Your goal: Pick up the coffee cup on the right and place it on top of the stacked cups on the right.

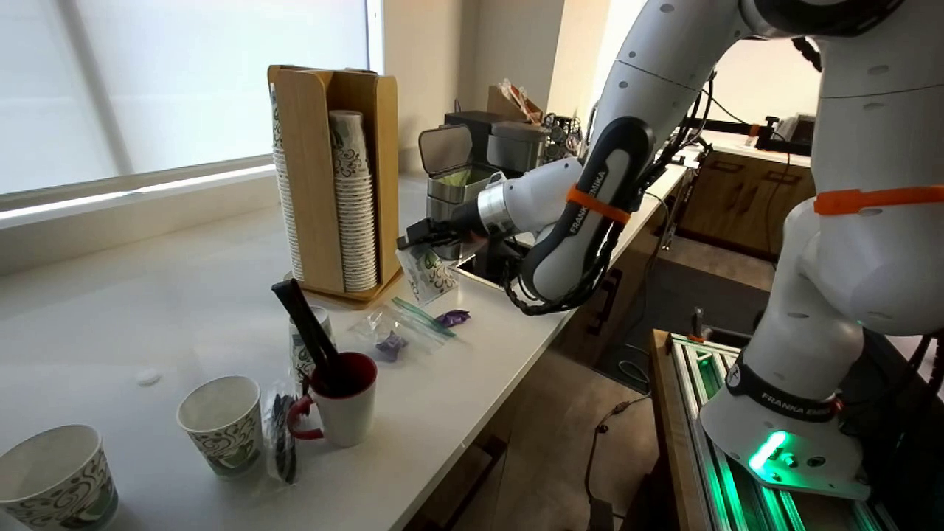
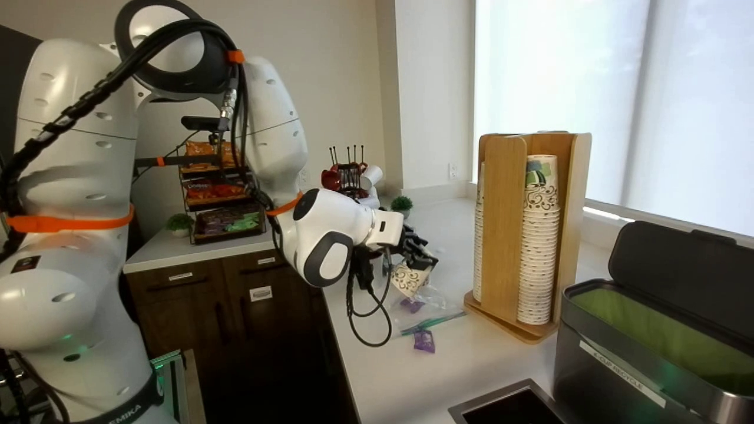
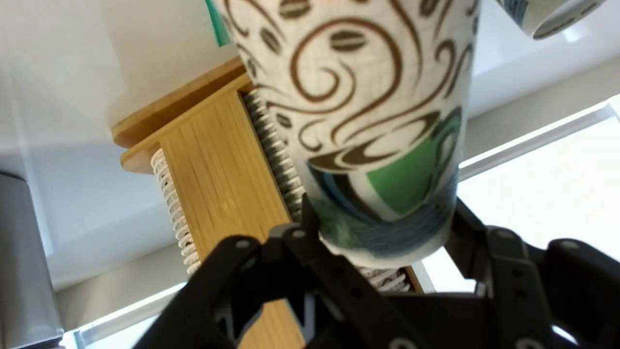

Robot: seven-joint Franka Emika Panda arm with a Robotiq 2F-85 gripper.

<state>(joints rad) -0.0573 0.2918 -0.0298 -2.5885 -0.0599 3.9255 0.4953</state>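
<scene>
My gripper is shut on the coffee cup, a white paper cup with brown swirls and a green mug print. The fingers hold it near its base and its mouth points away from them. In both exterior views the cup hangs tilted from the gripper, over the counter beside the wooden holder. The stacked cups stand as nested columns in that holder. In the wrist view the stacked cups lie behind the held cup, which hides part of them.
A plastic bag with purple wrappers lies near the holder. A mug with black utensils and loose patterned cups stand on the counter. A recycling bin and a dark recessed opening are beside the holder.
</scene>
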